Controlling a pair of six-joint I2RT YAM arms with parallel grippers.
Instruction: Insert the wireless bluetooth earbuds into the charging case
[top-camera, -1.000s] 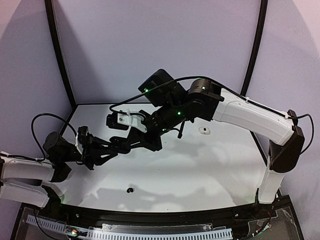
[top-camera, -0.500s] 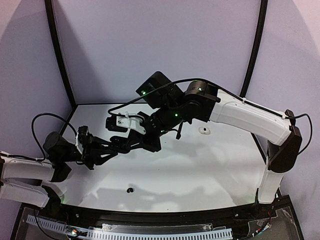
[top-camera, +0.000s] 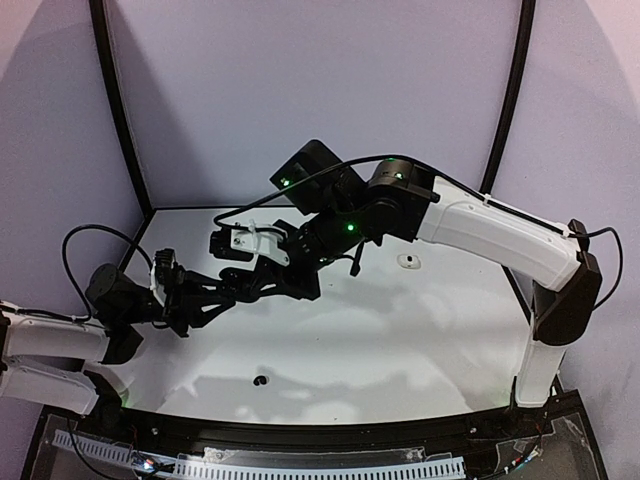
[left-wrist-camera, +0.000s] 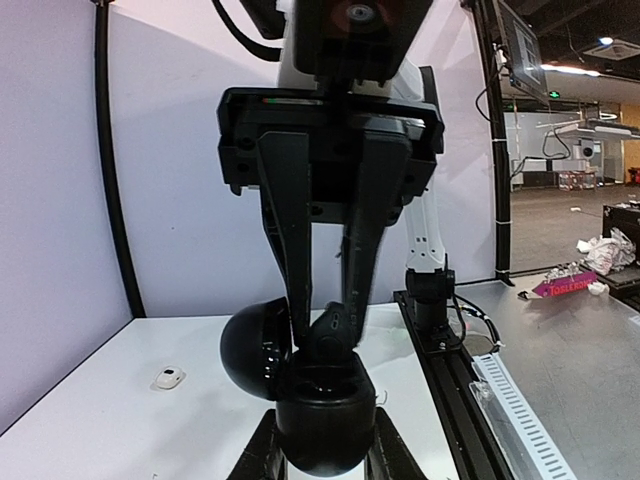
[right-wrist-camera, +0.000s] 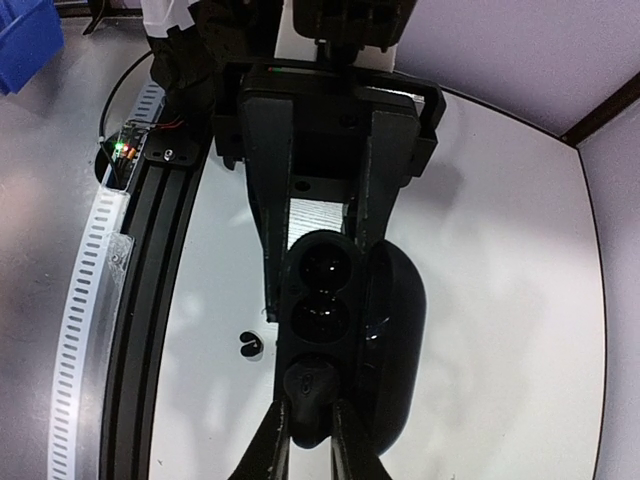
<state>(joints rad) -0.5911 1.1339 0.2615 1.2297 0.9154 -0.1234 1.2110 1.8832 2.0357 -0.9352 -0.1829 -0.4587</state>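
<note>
Black earbud (right-wrist-camera: 310, 385), clamped in the right gripper (right-wrist-camera: 309, 410), sits at 6 o'clock of the open charging case (right-wrist-camera: 320, 290), whose long axis runs 12-to-6. The left gripper (left-wrist-camera: 325, 445) clamps the case from 12 o'clock.

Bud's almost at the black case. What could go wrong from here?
1. The small black roundish earbud in the right claw looks nearer the rim of the open black rounded charging case than centred on a well; pressing could jam or drop it.
2. The left claw alone holds the case above the white table; a push might twist it loose.
</note>
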